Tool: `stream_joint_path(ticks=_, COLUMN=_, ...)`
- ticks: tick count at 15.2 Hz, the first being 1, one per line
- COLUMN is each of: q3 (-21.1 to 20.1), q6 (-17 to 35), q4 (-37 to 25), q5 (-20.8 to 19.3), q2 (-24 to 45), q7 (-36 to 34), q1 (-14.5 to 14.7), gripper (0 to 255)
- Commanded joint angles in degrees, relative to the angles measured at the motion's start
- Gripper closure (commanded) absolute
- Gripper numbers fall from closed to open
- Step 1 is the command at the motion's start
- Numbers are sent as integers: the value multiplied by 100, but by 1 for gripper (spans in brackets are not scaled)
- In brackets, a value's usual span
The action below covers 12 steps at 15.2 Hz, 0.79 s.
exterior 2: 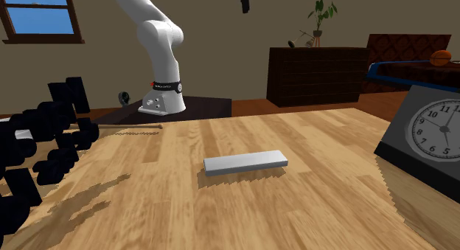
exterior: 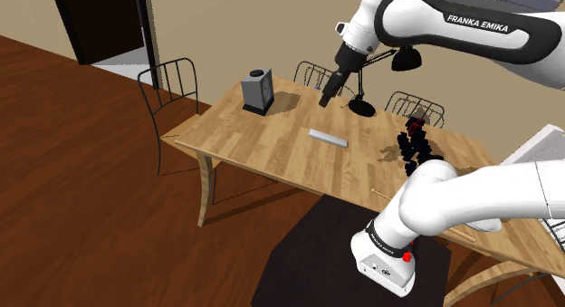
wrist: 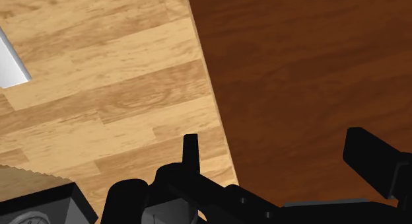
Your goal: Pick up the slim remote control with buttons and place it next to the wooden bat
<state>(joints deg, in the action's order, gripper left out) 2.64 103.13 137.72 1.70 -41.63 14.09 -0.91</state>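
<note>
Hand point(exterior: 326, 100) hovers open and empty high over the bench point(exterior: 240, 138); grey remote point(exterior: 328, 138) lies flat below, off to one side.

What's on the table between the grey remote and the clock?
Nothing: bare table separates the remote and the clock in the second exterior view.

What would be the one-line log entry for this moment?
claw: open, high over table | remote: lying flat, not held | phase: pre-grasp
</note>
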Motion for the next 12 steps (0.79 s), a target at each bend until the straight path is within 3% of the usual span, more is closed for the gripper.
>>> stream_joint_path(ticks=1, q3=201, q6=218, q4=168, q5=-114, q2=90, q7=248, q1=-77, gripper=0)
stream_joint_path(ticks=12, q3=1277, q6=1599, q4=563, q5=-567, q2=1285, q7=1522, q1=-427, gripper=0)
